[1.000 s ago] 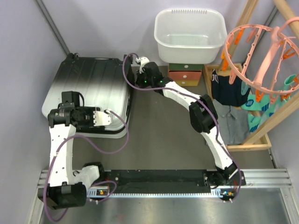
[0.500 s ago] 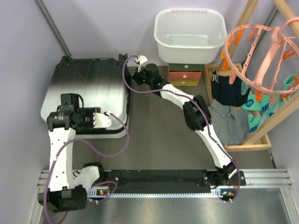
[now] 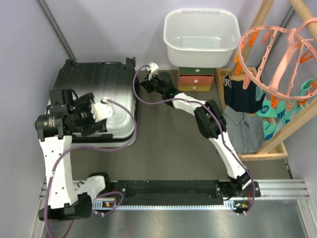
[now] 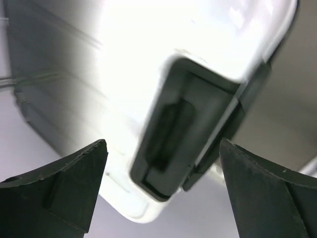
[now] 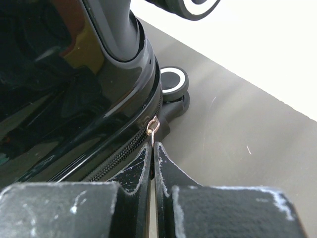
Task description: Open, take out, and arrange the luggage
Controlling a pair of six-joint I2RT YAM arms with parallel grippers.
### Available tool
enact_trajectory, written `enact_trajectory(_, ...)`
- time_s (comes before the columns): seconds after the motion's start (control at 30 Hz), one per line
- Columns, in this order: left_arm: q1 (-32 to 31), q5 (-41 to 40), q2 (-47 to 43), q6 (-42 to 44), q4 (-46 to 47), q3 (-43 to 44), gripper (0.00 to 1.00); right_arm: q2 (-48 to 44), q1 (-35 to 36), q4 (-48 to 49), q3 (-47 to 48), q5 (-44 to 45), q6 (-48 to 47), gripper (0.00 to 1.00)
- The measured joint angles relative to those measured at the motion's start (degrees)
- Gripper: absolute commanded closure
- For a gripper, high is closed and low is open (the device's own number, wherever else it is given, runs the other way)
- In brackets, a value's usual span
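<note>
**Two grippers at the luggage: one wide, one pinched**

Both arm bases sat on the near rail (image 3: pixel 163 191). I saw the left gripper (image 3: pixel 103 107) raised over the near, white end of the luggage (image 3: pixel 94 84), jaws spread wide and holding nothing. On the left wrist view the left gripper (image 4: pixel 162 144) framed a dark recessed handle (image 4: pixel 168 134) in the white shell, with both fingers clear of it.

The luggage lay flat on the left side of the table (image 3: pixel 168 148), ribbed shell up, lid closed, white at the near end and black at the far end.

The right arm reached across to the far right corner of the case. There the right gripper (image 3: pixel 150 70) was closed. On the right wrist view the right gripper (image 5: pixel 153 148) had its tips pressed together on the lower end of the zipper pull (image 5: pixel 153 125). The zipper (image 5: pixel 121 156) ran along the black shell, and a wheel (image 5: pixel 173 80) sat just past the pull.

Farther back I saw a white basket (image 3: pixel 200 37) on a small drawer box (image 3: pixel 196 79). A pink peg hanger (image 3: pixel 277 59) and a wooden rack (image 3: pixel 270 148) with clothes stood at the right.
</note>
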Motion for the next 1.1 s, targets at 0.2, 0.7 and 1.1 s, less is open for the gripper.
enact_trajectory(0.2, -0.07, 1.36, 2.45, -28.48, 10.47, 7.34, 0.36, -2.05, 0.68, 0.5, -3.15, -0.02, 0.07, 1.0)
enact_trajectory(0.7, 26.91, -30.27, 0.79, -53.9, 33.9, -8.39, 0.92, -2.58, 0.79, -0.28, -3.32, 0.17, 1.86, 1.0)
enact_trajectory(1.1, 33.62, -31.41, -4.7, -54.38, 43.17, -31.52, 0.99, -2.89, 0.85, -0.44, -3.69, 0.46, 1.95, 1.0)
